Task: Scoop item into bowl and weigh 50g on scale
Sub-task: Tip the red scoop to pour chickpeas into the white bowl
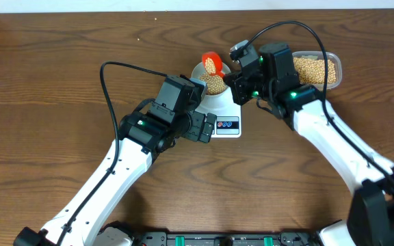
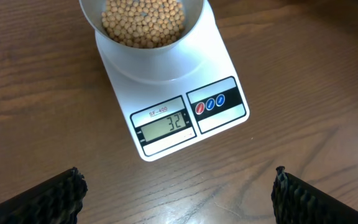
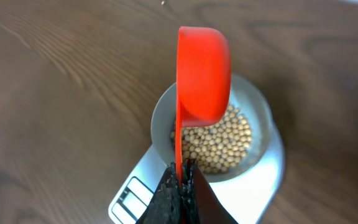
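**Scoop tipped over the bowl, scale reading 32**

The right gripper [image 3: 182, 182] is clamped tight on the thin handle [image 3: 178, 140] of an orange scoop [image 3: 204, 74], its fingers pressed together with only the handle between them. The scoop is turned on its edge above the bowl [image 3: 160, 118], so the wrist view shows its rounded back. From overhead a heap of beans can be seen lying in its cup, which hangs over the far rim of the bowl.

Below it the beans [image 3: 219, 140] form a loose tan-yellow heap that covers the bottom of the pale bowl and stays well under its rim. The bowl stands on the round platform end of the white scale [image 2: 166, 81]. The scale's grey display [image 2: 169, 122] shows 32, and beside it sit the small buttons [image 2: 210, 104] – one red, the others blue – on a dark strip.

The left gripper [image 2: 178, 186] hangs over the surface [image 1: 46, 68] just on the near side of the scale, at its display end. Its jaws are spread wide with nothing between them, and the scale and bare brown wood show beneath.

Behind the right arm, at the far right of the surface, a clear tub [image 1: 335, 68] holds more of the same beans – partly hidden by the arm
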Controlling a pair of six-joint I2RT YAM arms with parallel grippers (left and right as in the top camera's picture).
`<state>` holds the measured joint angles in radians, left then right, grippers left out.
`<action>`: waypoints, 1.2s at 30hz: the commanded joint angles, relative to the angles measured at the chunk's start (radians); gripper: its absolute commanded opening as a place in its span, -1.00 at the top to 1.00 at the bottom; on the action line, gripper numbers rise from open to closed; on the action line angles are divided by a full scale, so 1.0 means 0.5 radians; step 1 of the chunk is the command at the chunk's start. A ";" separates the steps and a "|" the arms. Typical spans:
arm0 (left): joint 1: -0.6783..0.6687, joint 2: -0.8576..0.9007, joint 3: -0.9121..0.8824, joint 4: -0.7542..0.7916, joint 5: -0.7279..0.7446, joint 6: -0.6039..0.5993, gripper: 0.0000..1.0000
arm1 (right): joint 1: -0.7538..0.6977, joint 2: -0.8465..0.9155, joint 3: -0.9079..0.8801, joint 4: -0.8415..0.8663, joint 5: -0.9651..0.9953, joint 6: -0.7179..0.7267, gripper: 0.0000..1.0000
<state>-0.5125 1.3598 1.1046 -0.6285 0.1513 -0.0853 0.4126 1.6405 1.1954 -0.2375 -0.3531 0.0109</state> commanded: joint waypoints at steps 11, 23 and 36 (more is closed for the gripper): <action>-0.003 0.011 -0.015 -0.008 -0.011 -0.005 -0.96 | 0.294 -0.068 0.006 -0.042 0.755 -0.784 0.97; -0.003 0.011 -0.015 -0.008 -0.011 -0.005 -0.95 | 0.340 -0.068 0.006 -0.040 0.866 -0.901 0.98; -0.003 0.011 -0.015 -0.008 -0.011 -0.005 -0.95 | 0.075 -0.155 0.006 -0.002 0.622 -0.376 0.98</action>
<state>-0.5125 1.3598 1.1046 -0.6285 0.1513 -0.0853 0.5003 1.6100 1.1954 -0.2420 0.0242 -0.2756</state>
